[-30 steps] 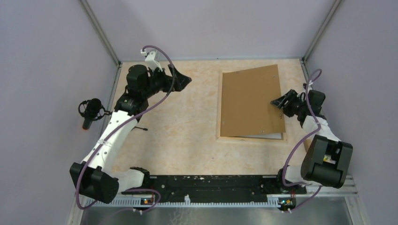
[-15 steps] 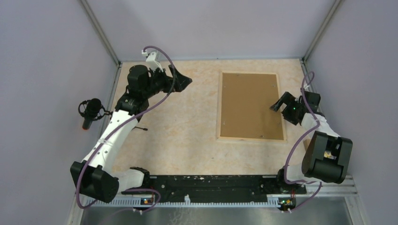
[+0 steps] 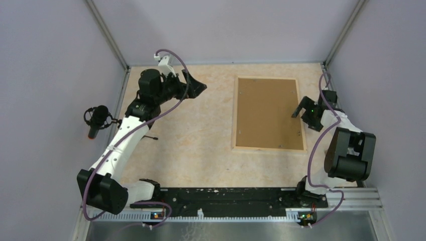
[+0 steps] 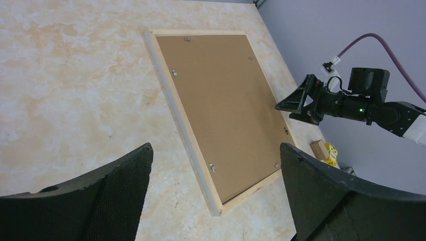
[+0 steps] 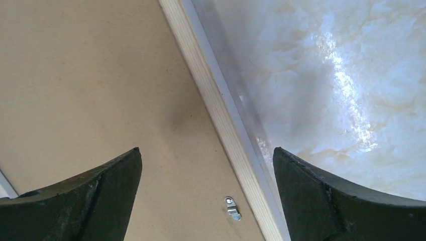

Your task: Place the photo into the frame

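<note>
Top external view: large rectangular frame of thin pale wooden strips (image 3: 269,149) lies flat, back side up, on beige marbled table (image 3: 201,140), right of centre and toward the far edge. Plain brown backing board (image 3: 266,113) sits inside the strips, square with them. Small metal tabs (image 4: 213,167) along its edges. Photo not visible in any view.

Right gripper (image 3: 299,109) over the frame's right strip, jaws spread wide, nothing between them. Right wrist view shows that strip and one of the tabs below, between the fingers (image 5: 90,196).

Left gripper (image 3: 197,86) well apart from the frame, over the table's far-left part, jaws wide, holding nothing.
</note>
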You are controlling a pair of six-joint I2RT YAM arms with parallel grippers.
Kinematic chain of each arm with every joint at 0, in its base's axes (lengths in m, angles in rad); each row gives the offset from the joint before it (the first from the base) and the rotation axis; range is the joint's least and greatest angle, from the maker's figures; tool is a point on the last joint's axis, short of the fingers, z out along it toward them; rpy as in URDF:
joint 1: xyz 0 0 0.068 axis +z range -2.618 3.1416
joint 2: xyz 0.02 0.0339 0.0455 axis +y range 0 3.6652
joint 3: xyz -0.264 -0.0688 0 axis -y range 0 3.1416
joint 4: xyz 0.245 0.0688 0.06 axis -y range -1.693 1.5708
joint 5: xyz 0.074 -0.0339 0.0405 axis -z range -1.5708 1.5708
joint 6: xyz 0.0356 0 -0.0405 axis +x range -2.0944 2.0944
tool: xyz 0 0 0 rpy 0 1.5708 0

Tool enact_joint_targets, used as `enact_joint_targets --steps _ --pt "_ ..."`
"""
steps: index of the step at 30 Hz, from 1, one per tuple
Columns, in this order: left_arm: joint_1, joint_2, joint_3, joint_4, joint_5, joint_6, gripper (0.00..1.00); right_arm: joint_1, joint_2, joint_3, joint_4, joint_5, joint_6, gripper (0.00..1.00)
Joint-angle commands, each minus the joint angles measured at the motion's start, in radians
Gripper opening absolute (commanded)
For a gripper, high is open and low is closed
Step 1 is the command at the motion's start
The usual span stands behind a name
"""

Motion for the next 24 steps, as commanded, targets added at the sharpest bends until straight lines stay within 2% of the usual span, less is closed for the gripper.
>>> enact_joint_targets --steps 1,8,16,24 --pt "0.004 0.002 -0.001 0.050 0.022 -0.003 0.98 0.019 0.019 0.044 0.000 0.003 -0.004 0.99" --pt "0.005 0.007 0.000 0.052 0.032 -0.007 0.98 0.028 -0.028 0.053 0.037 -0.033 0.005 0.82" --pt "0.004 0.005 -0.003 0.055 0.038 -0.012 0.98 0.030 0.049 0.105 0.016 -0.101 0.014 0.76" --pt "0.004 0.009 -0.002 0.057 0.043 -0.016 0.99 0.030 0.111 0.074 0.064 -0.147 0.024 0.75"
